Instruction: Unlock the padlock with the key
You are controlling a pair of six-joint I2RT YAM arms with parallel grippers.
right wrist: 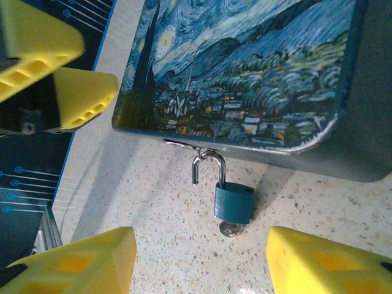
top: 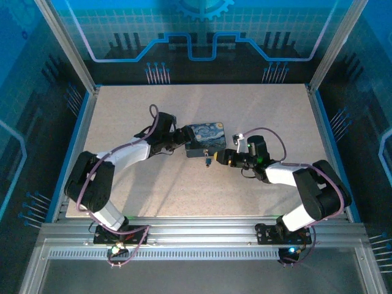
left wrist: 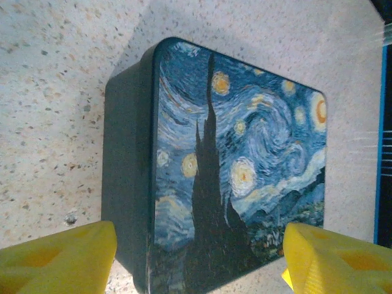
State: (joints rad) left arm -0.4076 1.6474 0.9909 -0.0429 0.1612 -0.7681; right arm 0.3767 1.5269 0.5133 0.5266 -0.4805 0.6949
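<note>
Yellow fingers (right wrist: pixel 79 263) of the right gripper (right wrist: pixel 199 236) sit at the lower corners of the right wrist view, set wide apart and grasping nothing. Between and just beyond them the padlock (right wrist: pixel 234 205) is hooked to the tin (right wrist: pixel 257 73), its blue body lying on the speckled table (right wrist: pixel 153 202). Shackle (right wrist: pixel 208 164): threaded through a small hasp (right wrist: pixel 182 144) under the tin's lid edge. Its left leg ends in free air outside the body, so the lock appears open. Key (right wrist: pixel 229 230): a silvery stub protruding from the body's lower end, seated in the keyway and touched by neither finger. Left gripper (left wrist: pixel 199 226): jaws spread, with one finger at either side of the tin's near end in the left wrist view. Nothing is clamped, and whether the pads graze the tin's walls cannot be told. Overhead, both grippers meet at the tin near mid-table, the left at its left end and the right just off its near right corner. The padlock lies at the tin's near edge.
</note>
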